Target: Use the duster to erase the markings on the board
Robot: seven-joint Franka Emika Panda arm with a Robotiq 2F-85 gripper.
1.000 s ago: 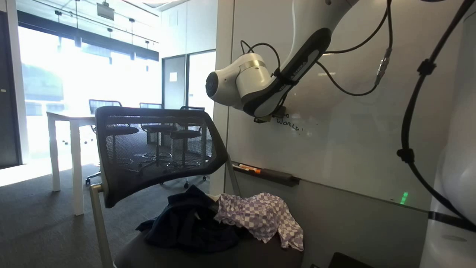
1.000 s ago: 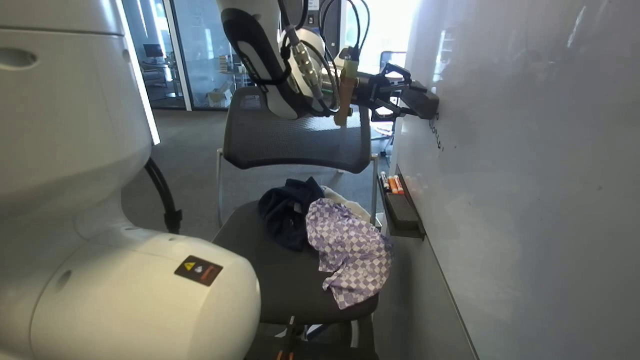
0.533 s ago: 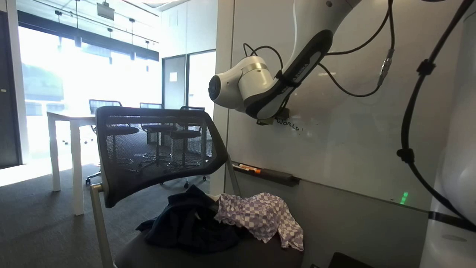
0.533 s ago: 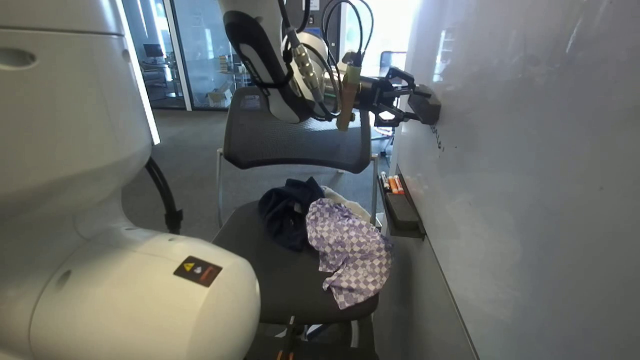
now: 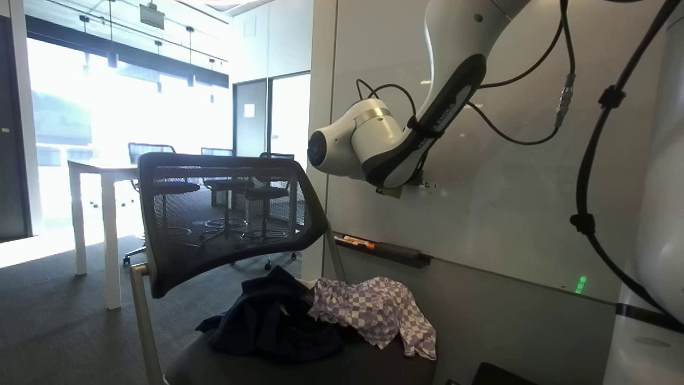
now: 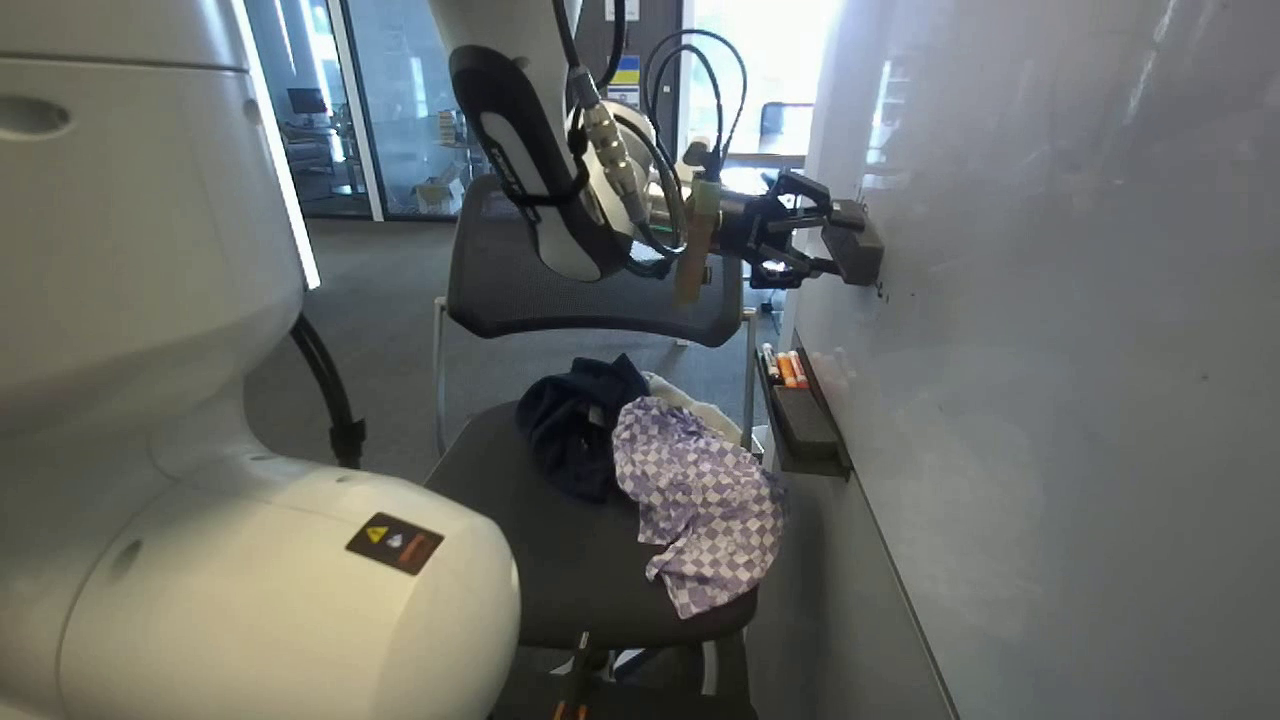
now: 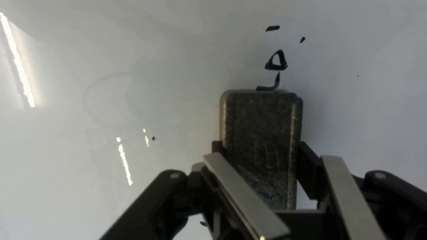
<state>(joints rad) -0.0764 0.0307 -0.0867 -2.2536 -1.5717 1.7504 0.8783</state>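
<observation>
My gripper (image 6: 838, 240) is shut on a dark grey block-shaped duster (image 6: 855, 250). The duster lies against the whiteboard (image 6: 1050, 350), apparently touching it. In the wrist view the fingers grip the duster (image 7: 262, 120) by its two long sides. Black markings (image 7: 276, 67) show just beyond its top end: part of an L, a D and the pieces of an exclamation mark. A few small dark specks show elsewhere on the board. In an exterior view the last bit of writing (image 5: 427, 185) shows beside the wrist; the gripper there is mostly hidden behind the arm.
Below hangs a dark ledge (image 6: 815, 466) with orange and white markers (image 6: 787, 370) and another dark eraser (image 6: 803, 420). A mesh-backed chair (image 6: 600, 270) stands close by. Dark blue clothing (image 6: 575, 430) and a purple checkered cloth (image 6: 700, 500) lie on its seat.
The arm has moved down along the board with the duster held against it. Most of the word "WORLD" that showed earlier is now gone or covered; only its end shows.
</observation>
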